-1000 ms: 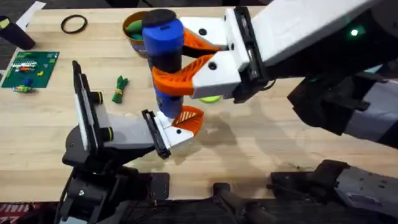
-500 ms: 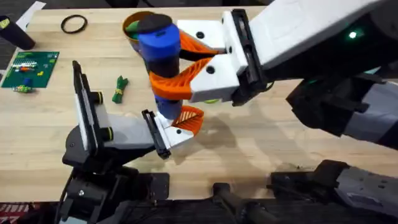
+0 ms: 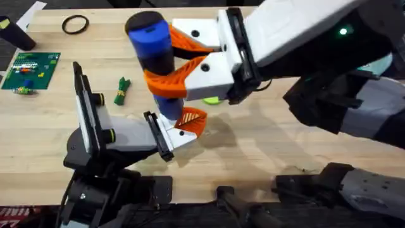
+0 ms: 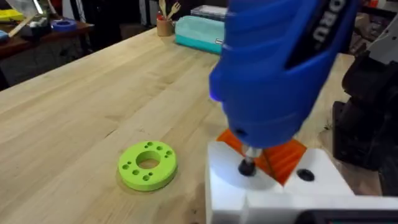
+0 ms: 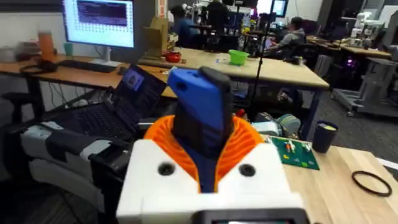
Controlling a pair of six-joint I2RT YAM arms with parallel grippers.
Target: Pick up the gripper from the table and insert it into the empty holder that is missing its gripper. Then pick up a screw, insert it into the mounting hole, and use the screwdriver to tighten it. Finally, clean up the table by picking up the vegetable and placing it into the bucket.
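Your right gripper (image 3: 166,66) has its orange fingers clamped around the screwdriver (image 3: 154,54), one finger on each side of the blue handle, gripping it about midway along its length. The handle's long axis runs nearly upright but leans: its black-capped top tilts away from the arm bases and toward your left, while its tip points down, directly below the grip.

What matters for the next move is the line from that tip to the screw. In the left wrist view the tip (image 4: 247,167) sits on or just over a dark screw head in the white face of the holder (image 4: 261,190); I cannot tell whether it is fully seated. The small orange finger (image 3: 192,121) is already in the holder, just beside the tip on the side toward your right arm's base. So the target lies straight down the handle's axis from your gripper, not off to either side.

By my judgement you are in the tightening step, and the lean is the risk: if the axis is not in line with the screw, the tip may slip off the head. Straighten the handle over the screw before you press or turn.

Your left gripper's fingers are closed.

For cleanup, the green vegetable (image 3: 122,90) lies on the table well to the left of your right gripper, beside the holder's black upright plate (image 3: 84,104). I cannot make out the bucket; it may be hidden behind the handle.
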